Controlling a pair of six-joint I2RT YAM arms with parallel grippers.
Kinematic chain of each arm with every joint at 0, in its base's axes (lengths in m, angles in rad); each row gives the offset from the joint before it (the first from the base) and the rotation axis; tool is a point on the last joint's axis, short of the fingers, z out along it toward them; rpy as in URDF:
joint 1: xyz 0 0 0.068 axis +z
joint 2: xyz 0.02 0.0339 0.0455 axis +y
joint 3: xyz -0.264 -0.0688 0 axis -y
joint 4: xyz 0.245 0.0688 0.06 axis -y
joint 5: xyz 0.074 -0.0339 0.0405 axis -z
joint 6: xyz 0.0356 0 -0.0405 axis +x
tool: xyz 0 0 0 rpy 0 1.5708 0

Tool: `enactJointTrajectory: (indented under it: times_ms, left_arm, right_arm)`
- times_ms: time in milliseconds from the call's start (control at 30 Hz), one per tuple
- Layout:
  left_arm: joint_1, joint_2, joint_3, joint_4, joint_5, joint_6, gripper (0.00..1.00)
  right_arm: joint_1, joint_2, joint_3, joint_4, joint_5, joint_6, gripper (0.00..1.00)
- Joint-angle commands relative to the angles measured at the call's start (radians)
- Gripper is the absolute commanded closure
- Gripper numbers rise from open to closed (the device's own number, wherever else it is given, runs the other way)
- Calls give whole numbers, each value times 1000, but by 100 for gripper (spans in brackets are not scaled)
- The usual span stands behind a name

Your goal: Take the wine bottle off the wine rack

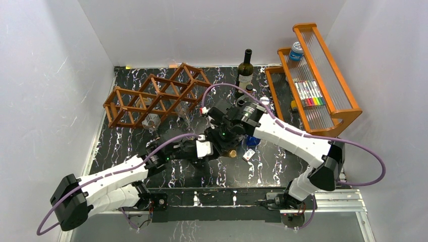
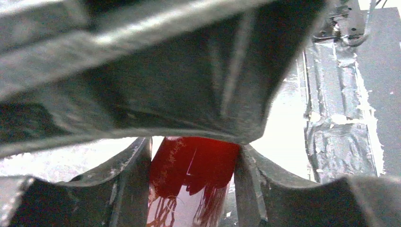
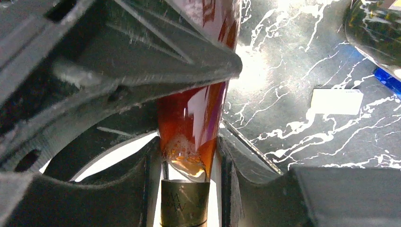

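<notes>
The wine bottle (image 1: 231, 153), with red liquid and a gold foil cap, is held lying over the middle of the table, apart from the dark reddish-brown lattice wine rack (image 1: 156, 96) at the back left. My left gripper (image 1: 209, 148) is shut on the bottle's red body (image 2: 194, 165). My right gripper (image 1: 227, 136) is shut on its neck (image 3: 189, 127), just above the foil cap (image 3: 184, 203). In the top view both grippers hide most of the bottle.
A dark upright bottle (image 1: 246, 70) stands at the back centre. The orange shelf (image 1: 323, 75) with ribbed clear panels stands at the right. A blue object (image 1: 251, 140) and a white card (image 1: 248, 155) lie on the black marbled table (image 1: 282, 161) beside the grippers.
</notes>
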Motion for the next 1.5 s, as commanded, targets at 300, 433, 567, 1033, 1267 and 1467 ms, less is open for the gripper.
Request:
enactJointTrajectory:
  times_ms: [300,433,567,1033,1267,1467]
  left_arm:
    - [-21,-93,-29,33,-177,-90,100]
    - [-23,-99,-24,27,-189,-120,100]
    - [-22,-118,-30,23,-218,-159,100]
    - [-21,-197,-17,85,-543,-439,100]
    - [-20,-191,-27,254,-720,-545,100]
    - [-21,-128,33,316,-783,-525,100]
  right_arm:
    - [9,-167,55,227,56,-18,15]
    - [8,-195,86,238,139,-20,3]
    - [7,-232,121,278,254,-20,2]
    - [5,-418,79,543,536,-196,2]
    - [5,-410,87,577,501,-227,2]
    - [4,-446,49,607,516,-239,2]
